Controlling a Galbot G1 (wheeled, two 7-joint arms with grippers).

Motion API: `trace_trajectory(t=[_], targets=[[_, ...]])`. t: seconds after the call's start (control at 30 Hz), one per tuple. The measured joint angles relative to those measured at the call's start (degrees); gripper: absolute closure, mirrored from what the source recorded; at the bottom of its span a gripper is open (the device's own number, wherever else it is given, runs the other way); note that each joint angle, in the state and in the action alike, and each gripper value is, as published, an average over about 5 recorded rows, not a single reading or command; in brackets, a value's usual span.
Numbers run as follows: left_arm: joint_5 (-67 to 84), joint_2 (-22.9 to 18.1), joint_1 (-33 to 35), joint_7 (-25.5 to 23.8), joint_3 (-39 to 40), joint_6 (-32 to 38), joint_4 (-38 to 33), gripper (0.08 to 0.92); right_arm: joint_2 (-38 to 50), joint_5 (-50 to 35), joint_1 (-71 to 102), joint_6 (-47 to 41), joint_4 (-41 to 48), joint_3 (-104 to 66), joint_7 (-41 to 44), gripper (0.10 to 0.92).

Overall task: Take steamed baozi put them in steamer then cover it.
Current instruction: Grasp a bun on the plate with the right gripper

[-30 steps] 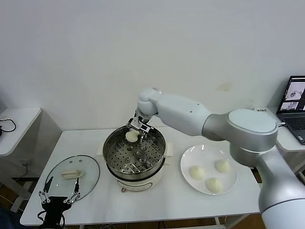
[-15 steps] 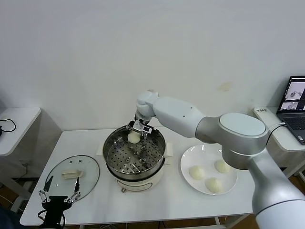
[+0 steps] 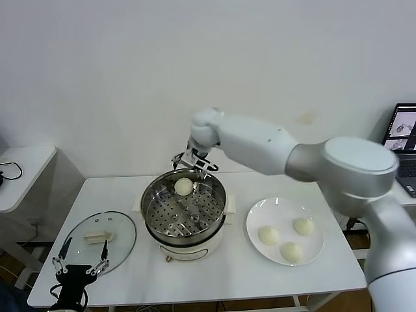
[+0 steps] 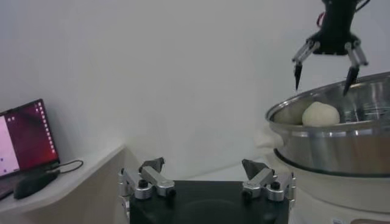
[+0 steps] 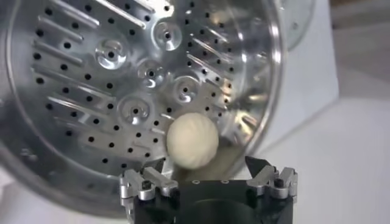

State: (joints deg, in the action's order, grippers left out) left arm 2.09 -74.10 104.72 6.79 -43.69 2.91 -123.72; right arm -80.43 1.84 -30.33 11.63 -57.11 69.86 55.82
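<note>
The steel steamer (image 3: 159,214) stands mid-table on its cream pot base. One baozi (image 3: 184,186) lies loose on the perforated floor at the far side, also visible as the baozi (image 5: 192,140) and the baozi (image 4: 321,114). My right gripper (image 3: 194,164) hangs open just above it, over the far rim, holding nothing; from the wrist, my right gripper (image 5: 207,170) looks down on the bun. Three more baozi (image 3: 268,234) (image 3: 302,226) (image 3: 291,251) sit on the white plate (image 3: 279,209). The glass cover (image 3: 120,242) lies flat at the table's left. My left gripper (image 3: 81,263) waits open by its near edge.
A laptop (image 3: 403,146) sits on a side table at the far right. Another small white table (image 3: 19,166) stands to the left. A white wall runs close behind the steamer. The left wrist view shows a laptop (image 4: 24,143) and the steamer (image 4: 341,146).
My right gripper has opened and let the baozi drop onto the steamer floor, then lifted a little above the rim. The left arm has stayed still.
</note>
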Motion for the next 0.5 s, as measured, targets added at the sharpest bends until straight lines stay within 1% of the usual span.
trace_trajectory(t=[0.27, 0.5], targets=[[1.0, 1.2, -0.7, -0.5, -0.6, -0.5, -0.2, 0.177, 12.6, -6.9, -4.3, -13.8, -13.2, 0.2, 1.3, 0.203], [1.5, 2.2, -1.9, -1.0, -0.2, -1.3, 0.3, 0.177, 26.0, -8.6, -4.3, -21.5, -23.8, 0.4, 1.4, 0.202]])
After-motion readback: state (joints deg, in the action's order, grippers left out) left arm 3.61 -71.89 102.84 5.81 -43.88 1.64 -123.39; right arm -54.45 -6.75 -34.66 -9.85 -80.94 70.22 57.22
